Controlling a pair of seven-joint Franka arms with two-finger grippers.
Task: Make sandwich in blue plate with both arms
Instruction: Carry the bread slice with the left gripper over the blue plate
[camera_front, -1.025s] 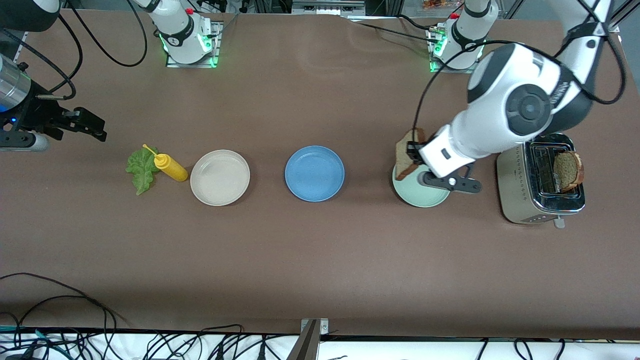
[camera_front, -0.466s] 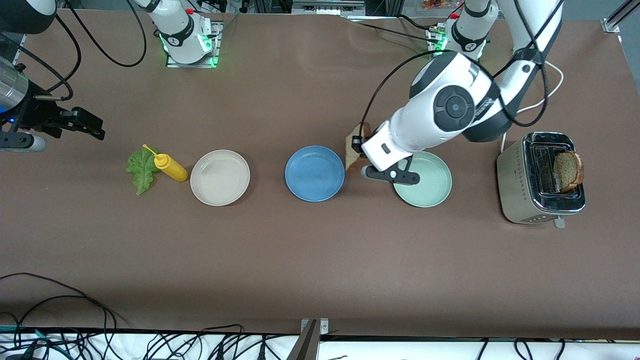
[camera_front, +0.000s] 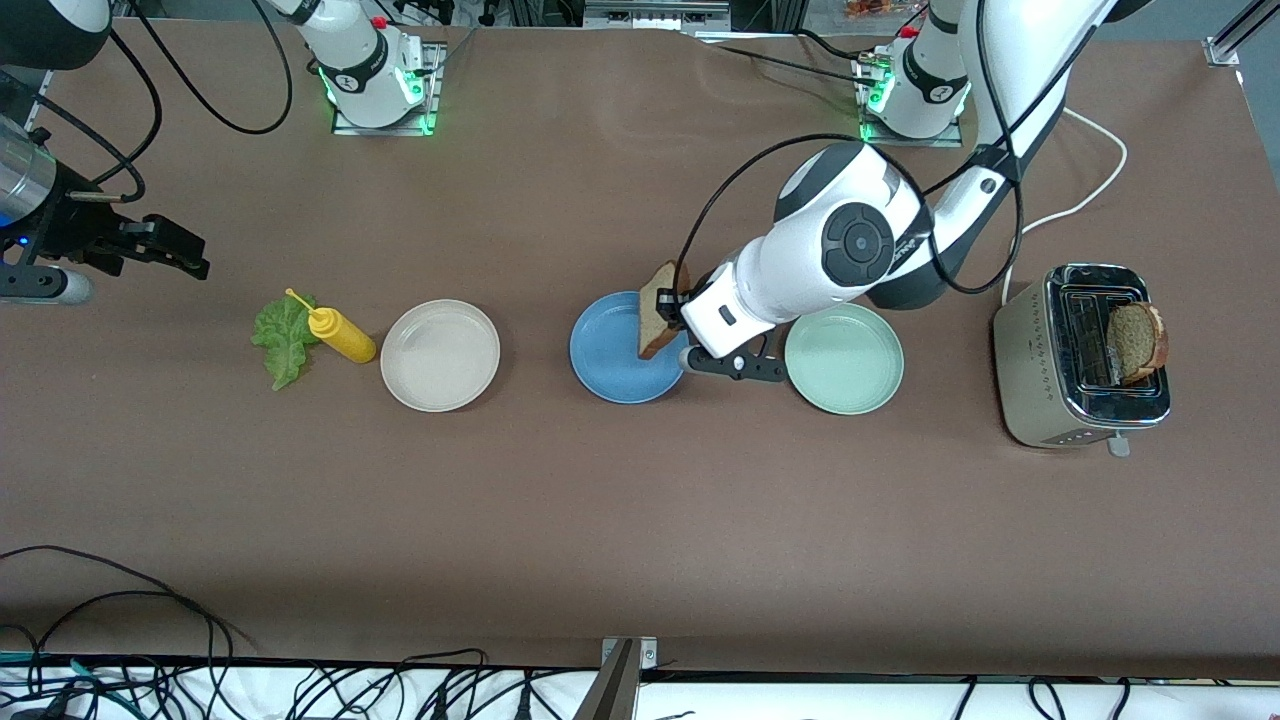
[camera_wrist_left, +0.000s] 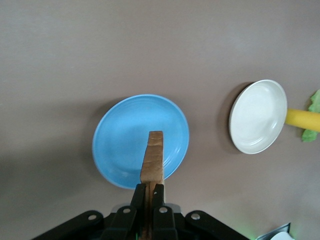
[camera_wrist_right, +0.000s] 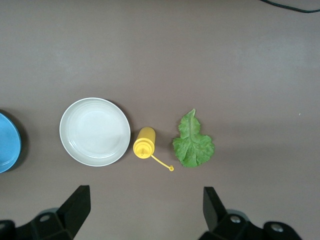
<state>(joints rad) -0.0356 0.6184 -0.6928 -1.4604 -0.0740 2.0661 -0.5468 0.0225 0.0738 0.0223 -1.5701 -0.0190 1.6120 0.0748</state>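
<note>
Left gripper (camera_front: 677, 322) clamped tight on a slice of brown toast (camera_front: 656, 321), held on edge over the blue plate (camera_front: 612, 360); the left wrist view shows the slice's crust edge between the closed fingers (camera_wrist_left: 159, 196), hanging above the part of the plate toward the left arm's end of the table. Plate itself bare, nothing laid in it yet. Second slice of toast (camera_front: 1137, 341) stands in a slot of the silver toaster (camera_front: 1040, 385) at the left arm's end of the table. Lettuce leaf (camera_front: 283, 338) lies flat on the table at the right arm's end, just beside the yellow squeeze bottle (camera_front: 340, 335), which stands upright next to the beige-white plate (camera_front: 440, 355). Pale green plate (camera_front: 844, 360) sits between the blue plate and the toaster. Right gripper (camera_front: 165, 247) waits with fingers spread wide and empty, up over the table near the lettuce. Judged progress: early, first slice at the plate but not set down; lettuce and second slice both left to place.
</note>
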